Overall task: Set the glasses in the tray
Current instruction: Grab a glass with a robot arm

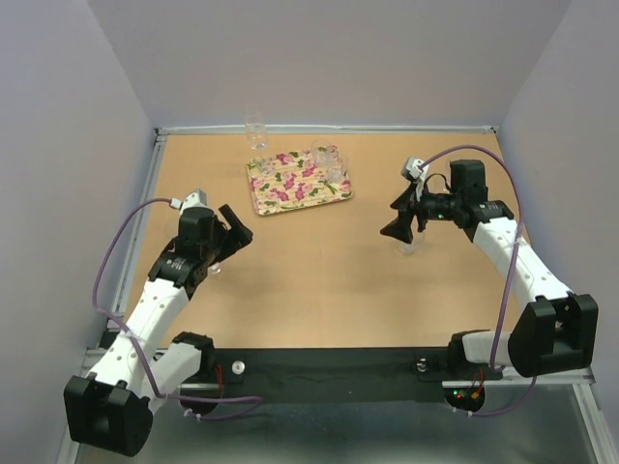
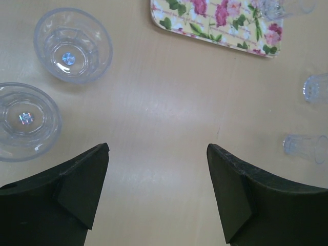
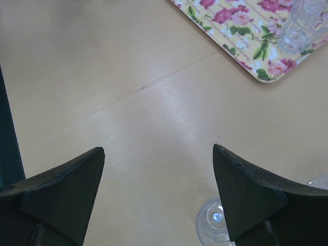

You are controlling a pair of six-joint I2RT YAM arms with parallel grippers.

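The floral tray [image 1: 290, 188] lies at the back middle of the table with clear glasses [image 1: 330, 160] standing on its right end. One glass [image 1: 255, 129] stands behind the tray by the back wall. My left gripper [image 1: 237, 227] is open and empty, left of the tray. The left wrist view shows the left gripper [image 2: 158, 148] over bare table, two glasses [image 2: 73, 45] [image 2: 25, 120] to its left, and the tray [image 2: 215, 23] ahead. My right gripper [image 1: 394, 218] is open and empty. In the right wrist view [image 3: 158, 148] a glass [image 3: 212, 223] stands partly behind its right finger.
Two more small glasses [image 2: 315, 87] [image 2: 305, 146] stand at the right edge of the left wrist view. A glass [image 3: 302, 25] stands on the tray corner [image 3: 246, 51] in the right wrist view. A metal rail [image 1: 329, 128] borders the table's back edge.
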